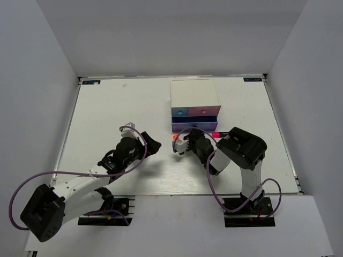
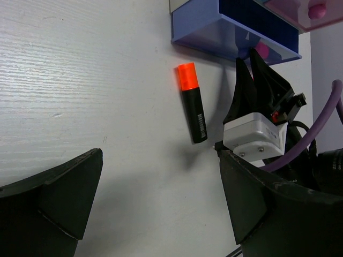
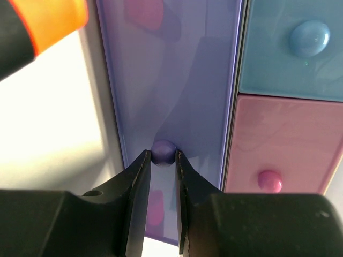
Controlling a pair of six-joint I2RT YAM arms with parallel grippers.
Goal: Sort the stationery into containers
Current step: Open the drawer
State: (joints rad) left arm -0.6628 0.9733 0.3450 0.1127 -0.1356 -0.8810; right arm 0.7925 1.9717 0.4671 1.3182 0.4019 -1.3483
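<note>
The white box [image 1: 194, 92] stands at the back centre with a blue drawer [image 1: 180, 112], a pink drawer [image 1: 206, 112] and, pulled out below them, the wide blue-purple drawer [image 1: 193, 126]. My right gripper [image 3: 161, 155] is shut on that drawer's round knob [image 3: 163, 151]. The orange-capped highlighter [image 2: 192, 104] lies flat on the table just left of the right gripper [image 2: 252, 59]. My left gripper [image 2: 161, 155] is open and empty, a little short of that highlighter. A pink-capped highlighter [image 1: 215, 133] shows by the drawer's right end. Pink shapes [image 3: 154, 206] show through the drawer front. The erasers and the green highlighter are not visible.
The white tabletop [image 1: 107, 112] is walled in by grey panels on three sides. A purple cable [image 1: 64, 174] loops from the left arm; another loops over the right wrist [image 1: 188, 129].
</note>
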